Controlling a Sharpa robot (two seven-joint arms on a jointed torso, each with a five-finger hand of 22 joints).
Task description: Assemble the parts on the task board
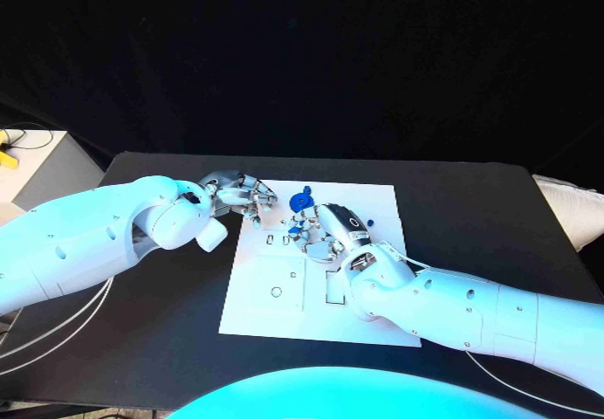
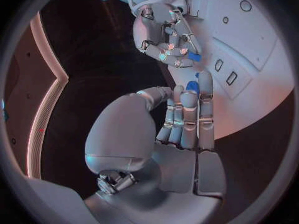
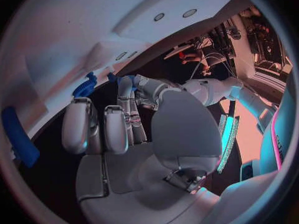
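Two white arms meet over the white task board at the centre of the head view, on a black worktop. Nearest the camera, at the frame's lower right, the right arm runs up and left across the board; the bare lower left part of the board carries small round holes and rectangular slots.

Just below the frame's centre, the right hand lies over the board's upper middle, its fingers curled down around a small blue part. The right wrist view shows the fingers drawn close together with bits of blue at their tips, but whether they actually pinch that part cannot be told from these pictures.

Just beyond the right hand, near the board's top edge, a round blue part stands on the board, close to both hands. In the right wrist view a blue gear-like piece shows just past the fingertips and a long blue piece lies toward the left rim.

Left of centre, the left hand is held over the board's upper left edge, fingers curled close together. In the left wrist view a blue piece peeps past its fingertips; whether it is held cannot be told.
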